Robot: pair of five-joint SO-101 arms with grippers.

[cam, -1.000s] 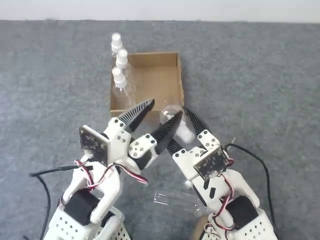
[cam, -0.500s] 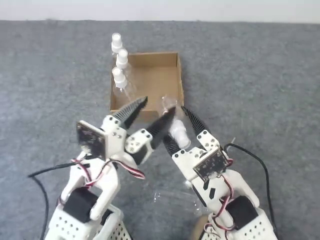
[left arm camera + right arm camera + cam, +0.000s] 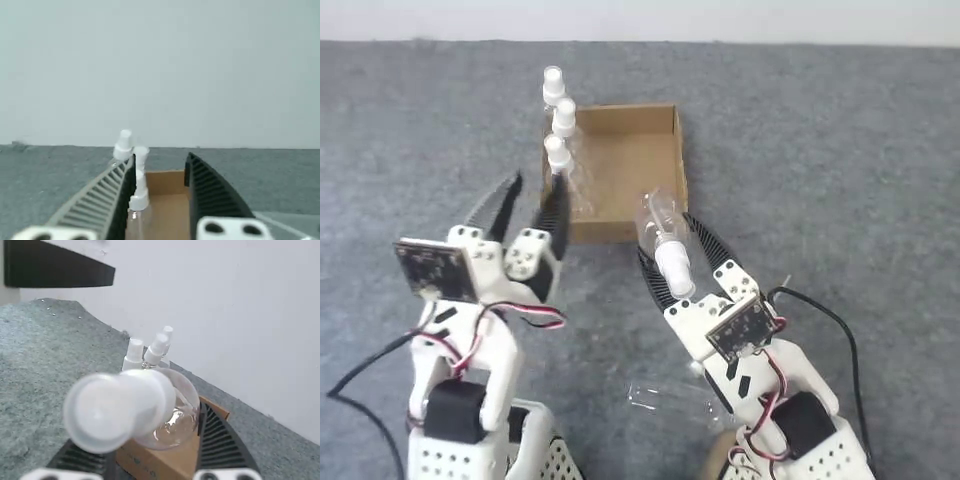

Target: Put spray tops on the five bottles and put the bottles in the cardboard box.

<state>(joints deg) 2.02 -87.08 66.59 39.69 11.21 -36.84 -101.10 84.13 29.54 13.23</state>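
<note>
Grey table (image 3: 820, 150): cardboard box (image 3: 678, 160), three capped bottles (image 3: 560, 160) at its left wall; my right gripper (image 3: 668, 238) clamps a fourth bottle (image 3: 672, 262); left gripper (image 3: 535, 185) gapes, empty.

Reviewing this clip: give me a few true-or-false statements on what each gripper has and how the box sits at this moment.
1. The right gripper holds a clear bottle with a white spray top on it. True.
2. The left gripper is shut on a bottle. False: it is open and holds nothing, near the box's left wall.
3. Three spray-topped bottles stand in a row at the left side of the cardboard box. True.
4. The cardboard box is tipped on its side. False: it sits flat with its open side up.
</note>
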